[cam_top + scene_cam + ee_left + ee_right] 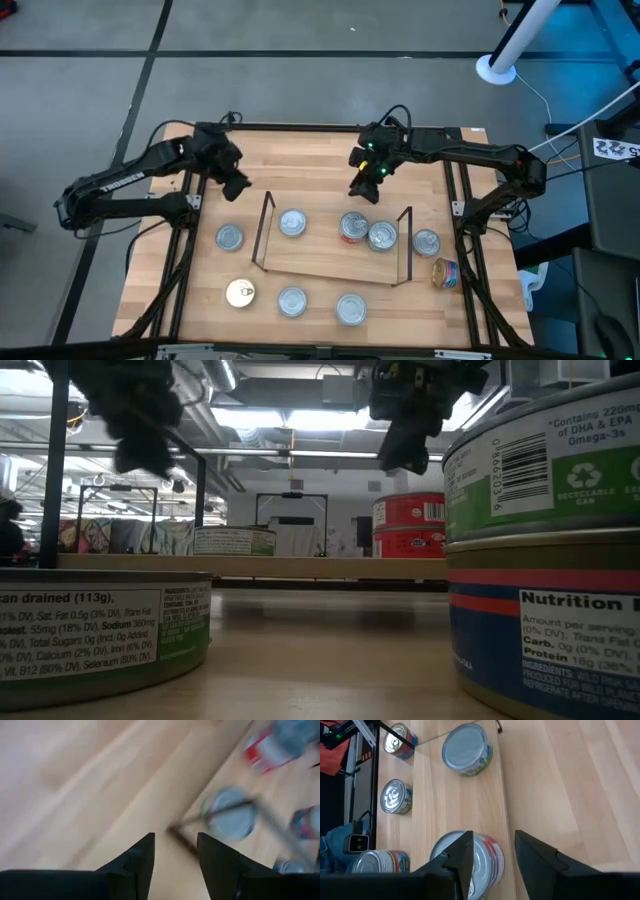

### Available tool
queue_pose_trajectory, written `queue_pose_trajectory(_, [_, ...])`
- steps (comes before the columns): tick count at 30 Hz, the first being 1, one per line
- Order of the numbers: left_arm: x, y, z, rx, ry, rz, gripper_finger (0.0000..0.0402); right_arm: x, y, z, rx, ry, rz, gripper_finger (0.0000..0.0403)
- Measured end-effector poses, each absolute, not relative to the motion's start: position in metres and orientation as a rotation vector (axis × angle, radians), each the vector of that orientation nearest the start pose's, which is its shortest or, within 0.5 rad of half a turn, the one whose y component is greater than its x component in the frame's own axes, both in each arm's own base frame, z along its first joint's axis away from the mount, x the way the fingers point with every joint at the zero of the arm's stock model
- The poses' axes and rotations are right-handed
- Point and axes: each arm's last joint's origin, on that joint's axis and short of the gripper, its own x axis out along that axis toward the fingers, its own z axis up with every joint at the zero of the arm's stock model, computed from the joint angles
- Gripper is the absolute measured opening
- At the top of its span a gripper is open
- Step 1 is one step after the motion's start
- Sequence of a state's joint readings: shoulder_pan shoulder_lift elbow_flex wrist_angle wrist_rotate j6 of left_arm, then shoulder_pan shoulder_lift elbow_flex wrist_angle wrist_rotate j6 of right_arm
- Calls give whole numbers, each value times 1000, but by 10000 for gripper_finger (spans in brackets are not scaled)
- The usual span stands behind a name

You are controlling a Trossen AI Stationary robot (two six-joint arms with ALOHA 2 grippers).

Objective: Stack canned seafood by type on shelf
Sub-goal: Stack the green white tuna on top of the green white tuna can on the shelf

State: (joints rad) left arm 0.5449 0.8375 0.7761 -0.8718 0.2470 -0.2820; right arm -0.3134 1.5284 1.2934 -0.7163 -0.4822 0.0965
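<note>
right gripper (pixel 365 188) hovering empty, fingers apart, just behind the shelf (pixel 330 262); directly below and ahead of it, a red-labelled tin (pixel 352 227) on the shelf, with another silver-topped tin (pixel 382 236) touching that one on the side away from the left arm. left gripper (pixel 234 184) also spread and empty, raised above the counter (pixel 300 160); nearest to it, a loose tin (pixel 230 237) on the counter just outside the shelf's wire upright, and a lone tin (pixel 292 222) just inside it.

likely risks from here: descending on the red-labelled tin with the neighbour pressed against it, so one finger lands on the neighbour's rim and knocks both askew. clipping the thin wire upright (pixel 409 245) on the way down or out. tipped tin (pixel 445 272) on its side beyond the shelf end, prone to rolling if nudged.
</note>
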Motion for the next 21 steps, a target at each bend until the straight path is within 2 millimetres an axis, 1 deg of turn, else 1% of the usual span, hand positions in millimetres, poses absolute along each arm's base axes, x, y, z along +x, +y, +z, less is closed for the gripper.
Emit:
queue_pose_trajectory(4, [120,65,258,-739,981,475,143,306,-85,294,449,864,120,144])
queue_pose_trajectory(8, [114,61,254,-781,1071,522,143,306,-85,294,412,852,137,144])
queue_pose_trajectory(15, [116,53,253,-813,1100,516,143,306,-85,294,393,850,146,144])
queue_pose_trajectory(21, [122,39,253,-809,1131,459,143,308,-78,294,358,852,173,144])
